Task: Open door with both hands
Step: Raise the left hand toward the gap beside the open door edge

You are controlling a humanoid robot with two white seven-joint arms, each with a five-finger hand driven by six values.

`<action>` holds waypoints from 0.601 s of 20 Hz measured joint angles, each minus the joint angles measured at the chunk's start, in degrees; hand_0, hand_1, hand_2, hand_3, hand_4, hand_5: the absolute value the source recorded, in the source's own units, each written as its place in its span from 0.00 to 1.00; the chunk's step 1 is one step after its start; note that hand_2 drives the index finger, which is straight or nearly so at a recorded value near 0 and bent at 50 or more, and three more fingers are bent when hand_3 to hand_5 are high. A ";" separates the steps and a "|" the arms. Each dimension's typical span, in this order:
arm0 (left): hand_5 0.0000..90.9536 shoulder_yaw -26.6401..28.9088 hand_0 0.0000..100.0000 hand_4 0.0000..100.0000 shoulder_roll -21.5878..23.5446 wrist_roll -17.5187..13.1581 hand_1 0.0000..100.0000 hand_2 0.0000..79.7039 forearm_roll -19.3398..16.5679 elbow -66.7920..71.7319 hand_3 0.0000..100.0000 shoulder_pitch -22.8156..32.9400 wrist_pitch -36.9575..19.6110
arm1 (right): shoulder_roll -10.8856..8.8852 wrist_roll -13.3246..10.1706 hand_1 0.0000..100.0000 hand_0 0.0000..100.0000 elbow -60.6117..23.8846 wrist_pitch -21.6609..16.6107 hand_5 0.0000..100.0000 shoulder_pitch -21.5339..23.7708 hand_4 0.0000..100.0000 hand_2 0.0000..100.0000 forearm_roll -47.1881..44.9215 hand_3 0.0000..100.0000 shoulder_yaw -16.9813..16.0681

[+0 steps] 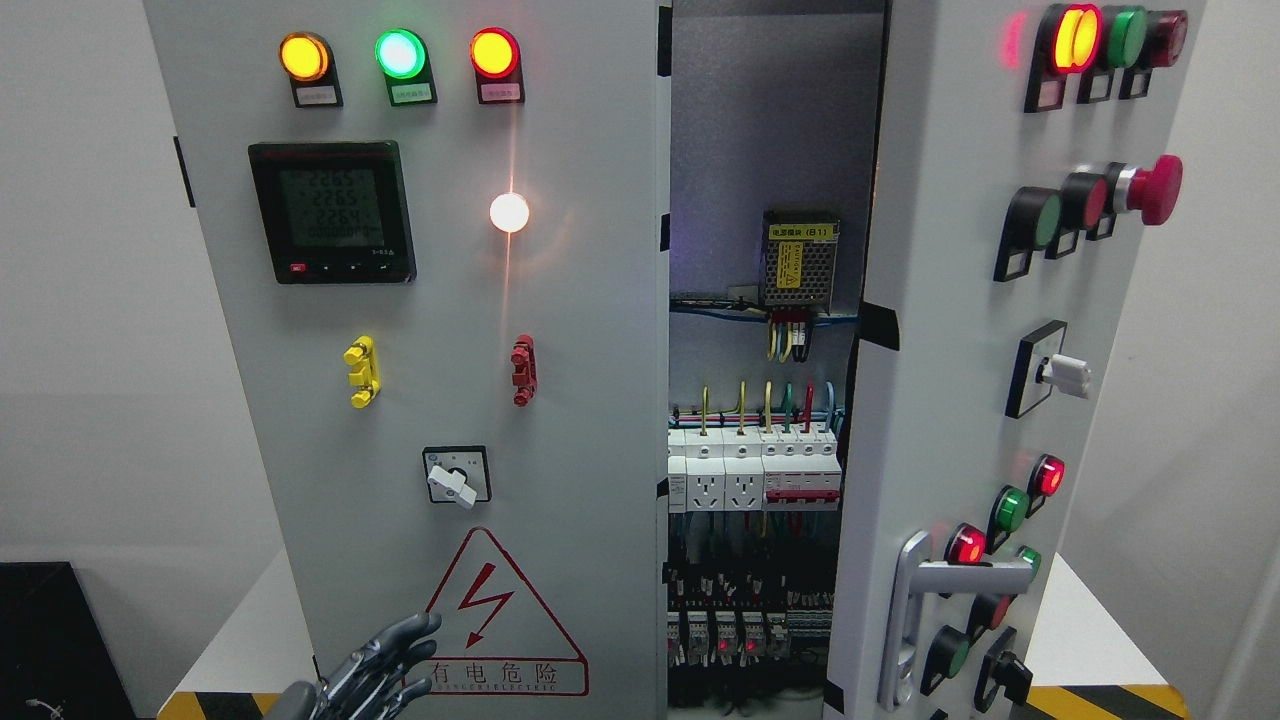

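Head view shows a grey electrical cabinet with two doors. At about 3 o'clock the right door (950, 330) stands swung outward, so its face is seen at an angle, while the left door (440, 330) at about 10 o'clock lies closed and flat to the camera. Between them the cabinet interior (770, 150) is exposed: a perforated power supply (798, 262) sits high, a row of white breakers (752, 470) below it, and darker terminals toward 6 o'clock.

Down at 7 o'clock the left hand (385, 665) rises from the bottom edge, its grey fingers (410, 632) spread and relaxed, holding nothing; the fingertips lie over the lower left corner of the triangular warning sign (500, 620), though whether they touch the door I cannot tell.

On the left door are four lit lamps, a digital meter (332, 212), a yellow clip (361, 372), a red clip (522, 370) and a rotary switch (456, 477). The right door carries a silver handle (915, 620) near 5 o'clock and a red mushroom button (1152, 189) near 2 o'clock.
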 measured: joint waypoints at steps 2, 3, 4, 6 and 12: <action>0.00 -0.79 0.00 0.00 1.44 0.00 0.00 0.00 2.62 -0.50 0.00 -3.33 -0.05 | 0.00 0.00 0.00 0.19 0.00 0.00 0.00 0.00 0.00 0.00 0.00 0.00 0.00; 0.00 -1.19 0.00 0.00 2.04 0.00 0.00 0.00 3.94 -0.71 0.00 -4.89 -0.13 | 0.00 0.00 0.00 0.19 0.00 0.00 0.00 0.00 0.00 0.00 0.00 0.00 0.00; 0.00 -1.58 0.00 0.00 2.59 0.00 0.00 0.00 5.19 -0.90 0.00 -6.47 -0.20 | 0.00 0.00 0.00 0.19 0.01 0.00 0.00 0.00 0.00 0.00 0.00 0.00 0.00; 0.00 -2.56 0.00 0.00 3.64 0.00 0.00 0.00 7.38 -1.25 0.00 -9.81 -0.17 | 0.00 0.00 0.00 0.19 0.01 0.00 0.00 0.00 0.00 0.00 0.00 0.00 0.00; 0.00 -6.37 0.00 0.00 5.71 0.00 0.00 0.00 12.95 -2.02 0.00 -19.35 0.52 | 0.00 0.00 0.00 0.19 0.01 0.00 0.00 0.00 0.00 0.00 0.00 0.00 0.00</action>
